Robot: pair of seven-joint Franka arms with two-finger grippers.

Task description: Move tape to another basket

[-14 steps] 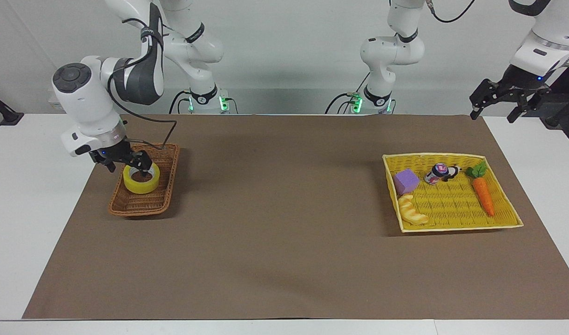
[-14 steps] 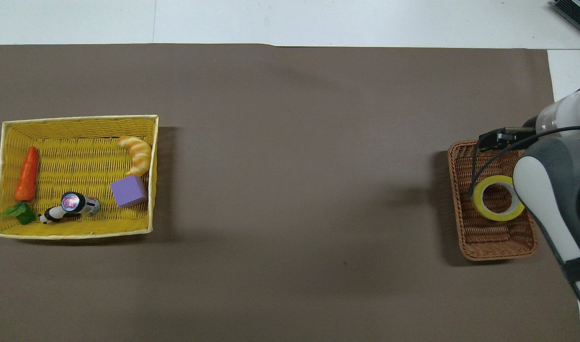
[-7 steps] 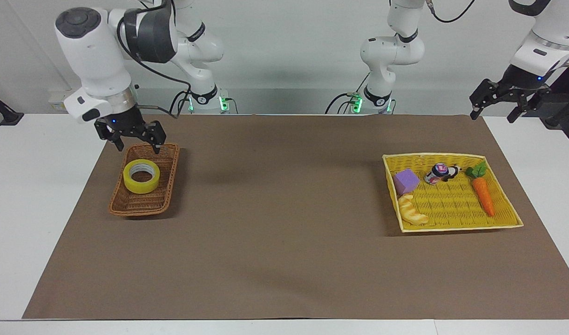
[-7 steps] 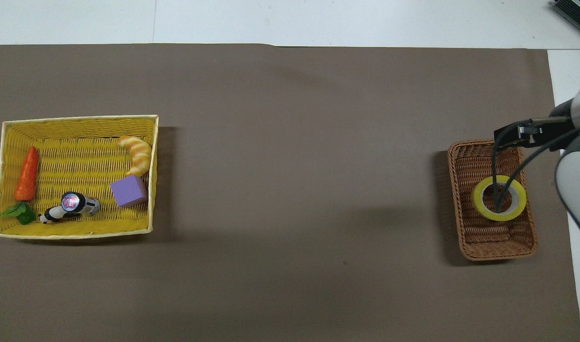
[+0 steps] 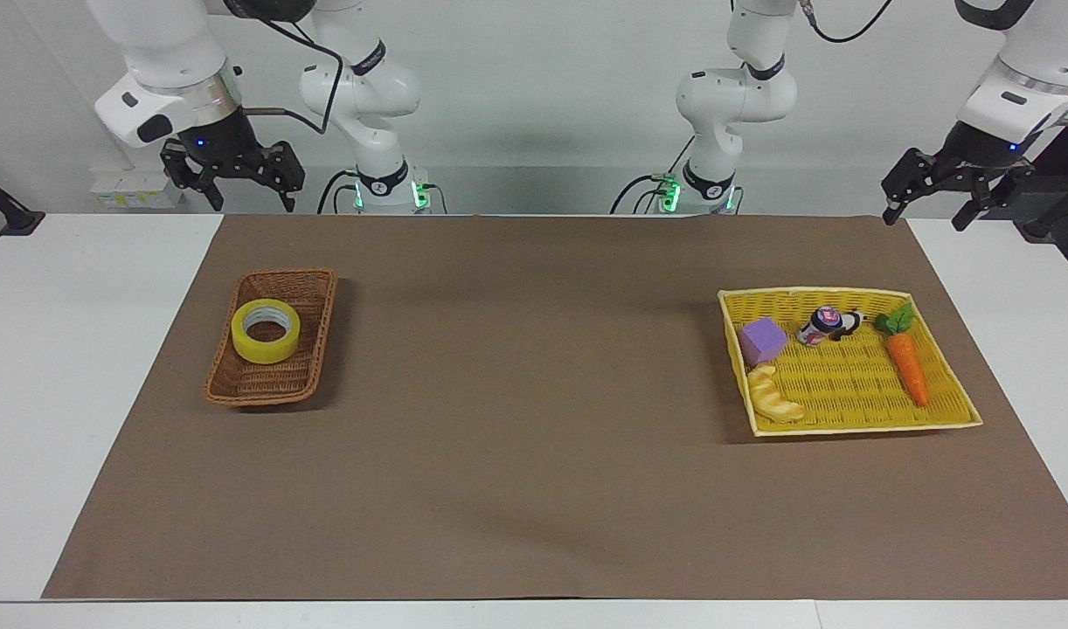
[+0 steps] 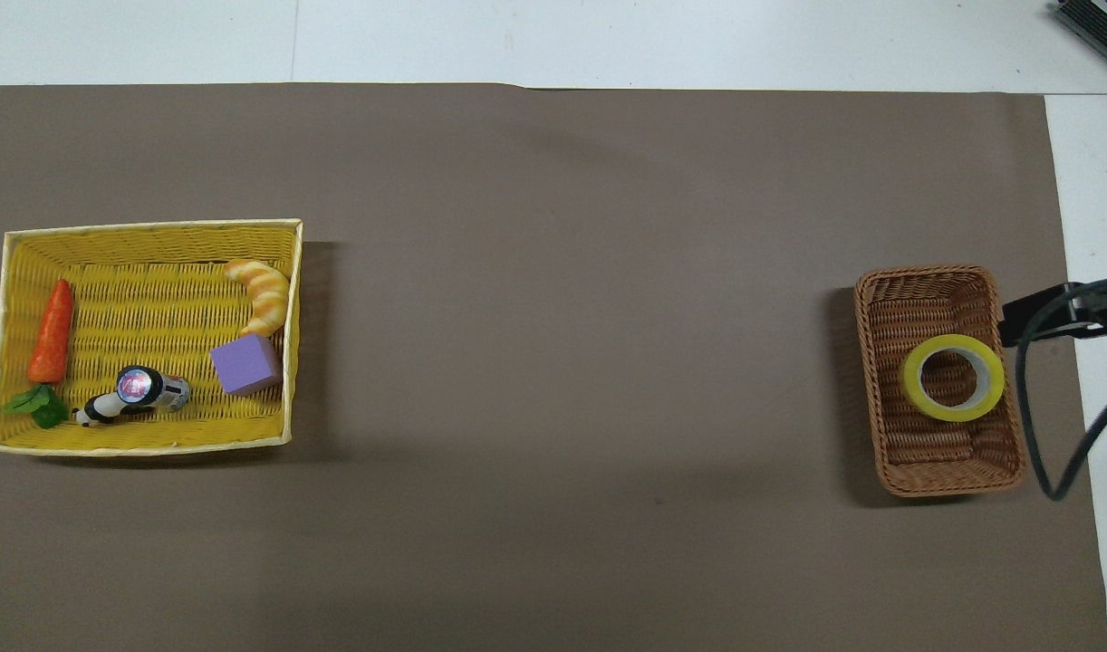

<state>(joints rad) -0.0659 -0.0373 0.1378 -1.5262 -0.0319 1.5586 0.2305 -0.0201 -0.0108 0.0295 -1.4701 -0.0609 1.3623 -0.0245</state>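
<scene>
The yellow tape (image 5: 266, 331) lies flat in the brown wicker basket (image 5: 259, 387) toward the right arm's end of the table; it also shows in the overhead view (image 6: 952, 377) in the basket (image 6: 941, 462). My right gripper (image 5: 248, 201) is open and empty, raised high over the table's edge on the robots' side of the basket. My left gripper (image 5: 924, 217) is open and empty, and waits in the air off the left arm's end of the table.
A flat bright-yellow woven tray (image 5: 857, 425) toward the left arm's end holds a carrot (image 5: 906, 364), a purple block (image 5: 762, 340), a croissant (image 5: 774, 397) and a small can (image 5: 819, 326). A brown mat (image 5: 534, 437) covers the table.
My right gripper has come off the tape and risen, moving up and back toward the robots. The tape stays lying in the wicker basket. The left arm has not moved.
</scene>
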